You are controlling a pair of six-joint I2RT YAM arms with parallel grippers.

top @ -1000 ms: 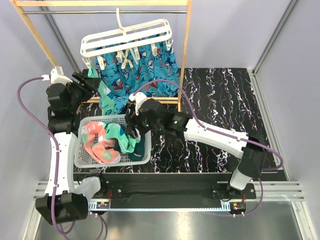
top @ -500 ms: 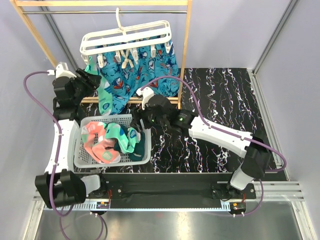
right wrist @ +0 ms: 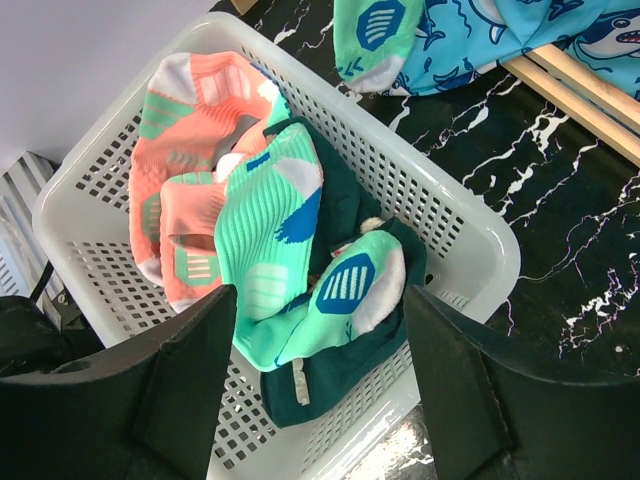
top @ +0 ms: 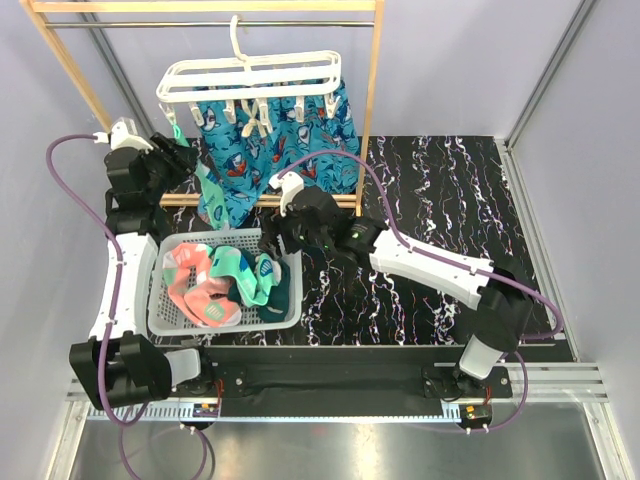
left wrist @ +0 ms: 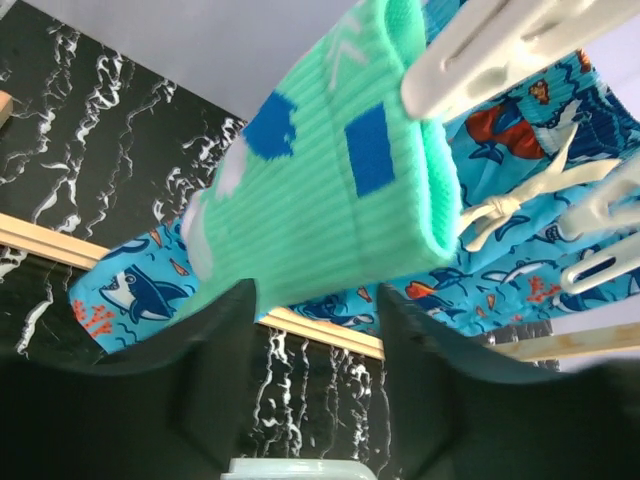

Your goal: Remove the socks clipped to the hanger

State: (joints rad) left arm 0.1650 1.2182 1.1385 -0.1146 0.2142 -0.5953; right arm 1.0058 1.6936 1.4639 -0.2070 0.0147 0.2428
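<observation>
The white hanger (top: 250,80) hangs by its hook from the wooden rack. One mint green sock (top: 207,187) with blue patches hangs from a clip at its left end. In the left wrist view this sock (left wrist: 320,190) is held at the cuff by a white clip (left wrist: 480,40). My left gripper (top: 185,157) is open, its fingertips just below the cuff (left wrist: 315,300). My right gripper (top: 275,240) is open and empty above the basket's right end (right wrist: 318,295). Pink (right wrist: 190,170), mint (right wrist: 265,225) and dark teal (right wrist: 330,385) socks lie in the basket.
The white mesh basket (top: 157,300) stands at the table's front left, its rim in the right wrist view (right wrist: 470,235). A blue shark-print cloth (top: 290,140) hangs behind the hanger's clips. The wooden rack (top: 372,100) stands at the back, its lower bar (left wrist: 320,330) near my left fingers.
My right gripper has shifted a little sideways above the basket's right end. My left gripper has come down a little beside the hanging mint sock. The hanger has swung level.
</observation>
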